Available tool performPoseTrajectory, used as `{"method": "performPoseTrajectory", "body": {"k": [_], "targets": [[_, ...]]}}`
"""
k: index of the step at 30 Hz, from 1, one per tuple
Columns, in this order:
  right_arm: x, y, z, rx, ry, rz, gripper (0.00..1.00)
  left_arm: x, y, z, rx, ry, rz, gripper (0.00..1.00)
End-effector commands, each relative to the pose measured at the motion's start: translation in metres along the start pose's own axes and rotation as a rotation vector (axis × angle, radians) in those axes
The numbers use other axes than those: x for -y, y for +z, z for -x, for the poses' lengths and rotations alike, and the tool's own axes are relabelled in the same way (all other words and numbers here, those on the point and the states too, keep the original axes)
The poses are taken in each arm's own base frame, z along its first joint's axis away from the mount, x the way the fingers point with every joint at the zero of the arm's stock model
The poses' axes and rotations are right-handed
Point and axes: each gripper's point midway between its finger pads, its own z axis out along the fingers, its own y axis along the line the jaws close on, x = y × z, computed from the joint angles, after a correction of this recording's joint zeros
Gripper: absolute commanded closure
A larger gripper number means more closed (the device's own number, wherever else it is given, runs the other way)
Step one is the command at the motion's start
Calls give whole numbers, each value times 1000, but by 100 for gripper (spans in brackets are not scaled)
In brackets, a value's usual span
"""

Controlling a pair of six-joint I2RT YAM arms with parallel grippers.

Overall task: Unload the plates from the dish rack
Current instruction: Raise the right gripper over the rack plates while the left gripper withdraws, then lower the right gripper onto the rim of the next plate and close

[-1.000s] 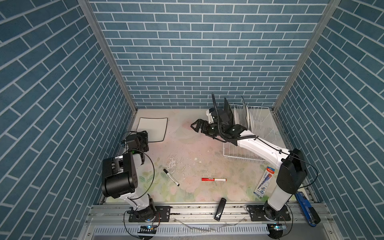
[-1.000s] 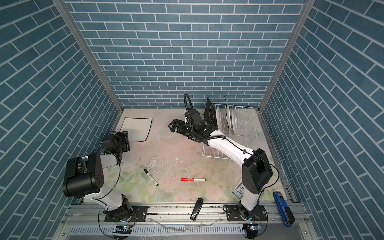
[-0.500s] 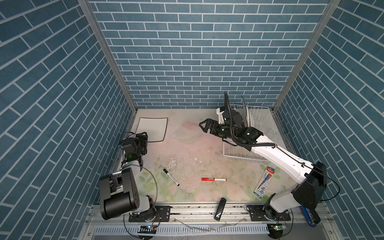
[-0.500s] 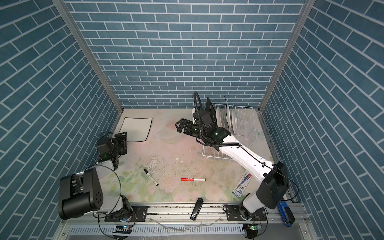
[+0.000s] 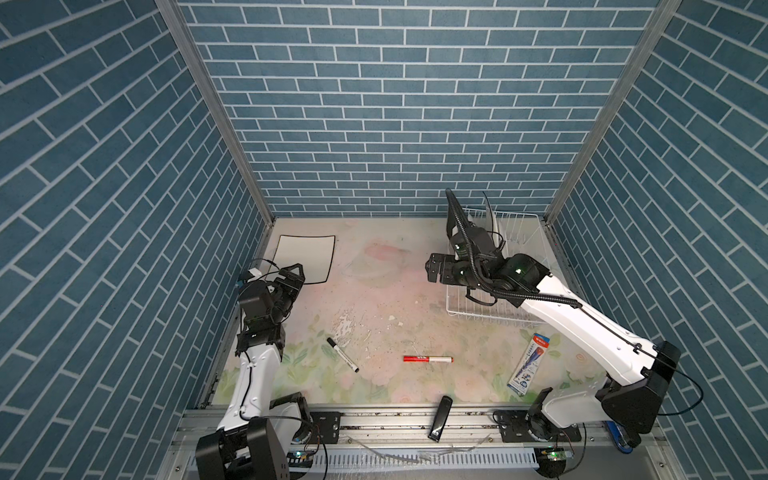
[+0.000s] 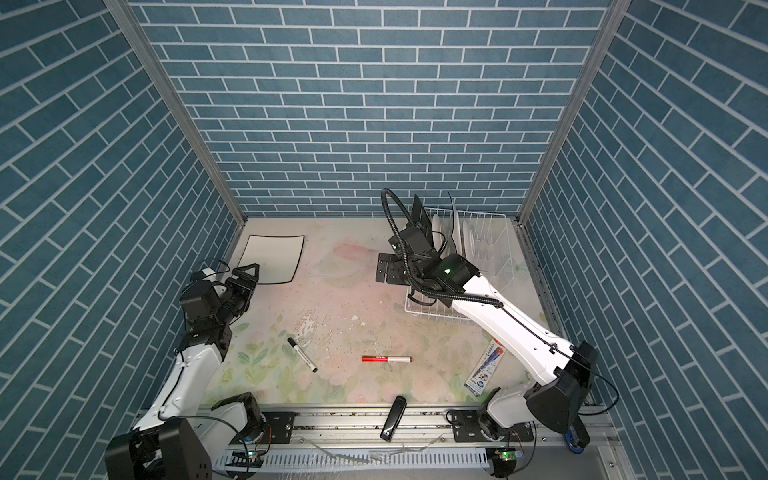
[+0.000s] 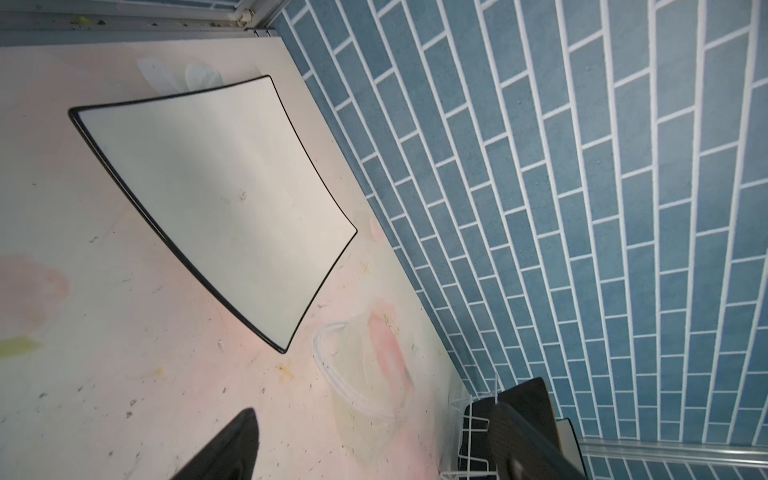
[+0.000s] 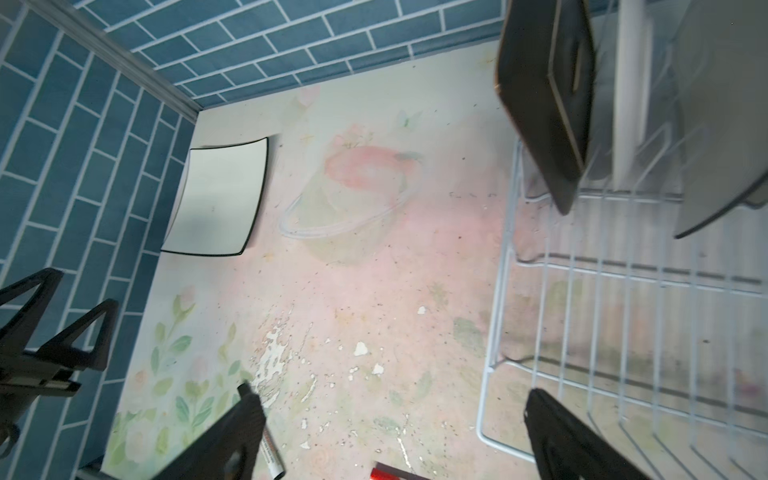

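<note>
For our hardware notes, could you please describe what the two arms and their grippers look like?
The left arm and right arm have white links, black joint housings and thin black cables. A ribbed black hose loops above the right wrist, beside a green light. The left gripper and right gripper are black; the left's fingers are open triangular frames.

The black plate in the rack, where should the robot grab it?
Probably its top edge, coming from above. The black plate stands on edge at the left end of the dish rack, its lower edge down among the wires and white plates close on its right, so only the top sticks up free. The open right pincer is nearest.
</note>
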Motion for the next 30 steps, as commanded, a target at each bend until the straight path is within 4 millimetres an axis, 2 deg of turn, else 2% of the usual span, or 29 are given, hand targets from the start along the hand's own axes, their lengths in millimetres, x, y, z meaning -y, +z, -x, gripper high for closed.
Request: {"method": "performPoseTrajectory", "body": {"k": [1, 7, 10, 14, 21, 30], "targets": [[32, -36, 21, 83, -91, -167, 1, -4, -2, -29, -93, 39, 17, 11], [53, -57, 48, 174, -197, -317, 1, 17, -3, -82, -170, 162, -4, 11], [67, -66, 66, 220, -219, -423, 1, 28, -3, -97, -177, 196, -38, 12], [79, -60, 81, 211, -221, -466, 1, 46, -5, -111, -192, 285, -61, 12], [108, -26, 104, 133, -170, -494, 1, 59, -6, -113, -152, 316, -78, 12], [139, 25, 133, 48, -166, -555, 1, 64, 12, -123, -178, 331, -70, 13]]}}
